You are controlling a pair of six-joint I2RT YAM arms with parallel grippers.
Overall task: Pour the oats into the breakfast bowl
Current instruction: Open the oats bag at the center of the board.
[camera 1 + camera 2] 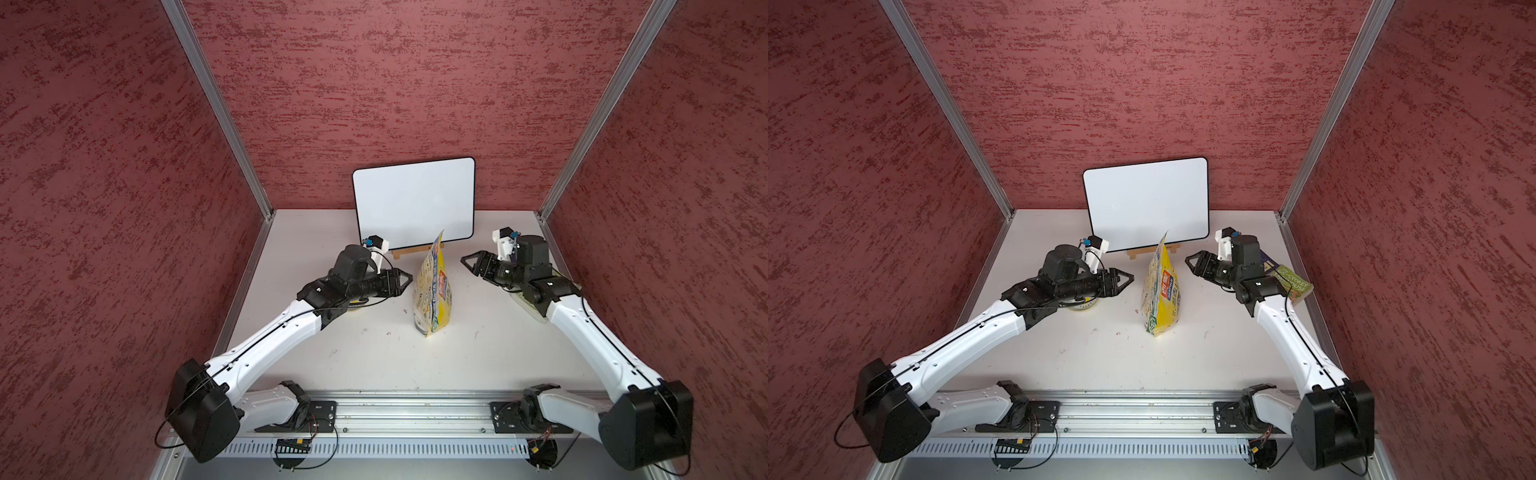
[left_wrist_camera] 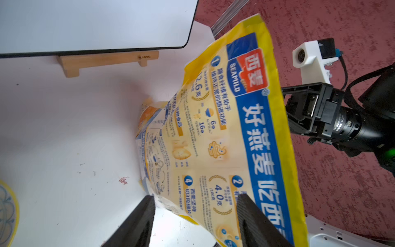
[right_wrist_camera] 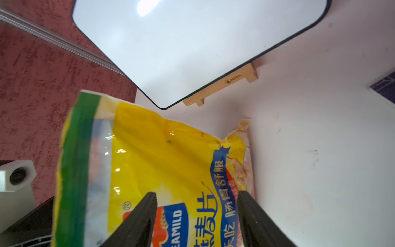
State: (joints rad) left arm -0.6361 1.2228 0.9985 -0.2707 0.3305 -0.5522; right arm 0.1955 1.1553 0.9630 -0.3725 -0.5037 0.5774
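The yellow oats pouch (image 1: 432, 293) (image 1: 1163, 291) stands upright mid-table, seen edge-on in both top views; no loose oats show. My left gripper (image 1: 408, 281) (image 1: 1130, 278) is open just left of it, its fingers framing the printed back (image 2: 213, 132). My right gripper (image 1: 464, 259) (image 1: 1187, 259) is open a short way to the pouch's right and faces the yellow front (image 3: 162, 154). Neither holds anything. The breakfast bowl (image 1: 1084, 306) sits under my left wrist, mostly hidden; its blue-patterned, yellow-edged rim (image 2: 7, 213) shows in the left wrist view.
A white board (image 1: 413, 199) (image 1: 1146, 203) leans on a wooden stand (image 2: 106, 61) at the back of the table. A green book (image 1: 1292, 286) lies under my right arm near the right wall. Red walls close three sides.
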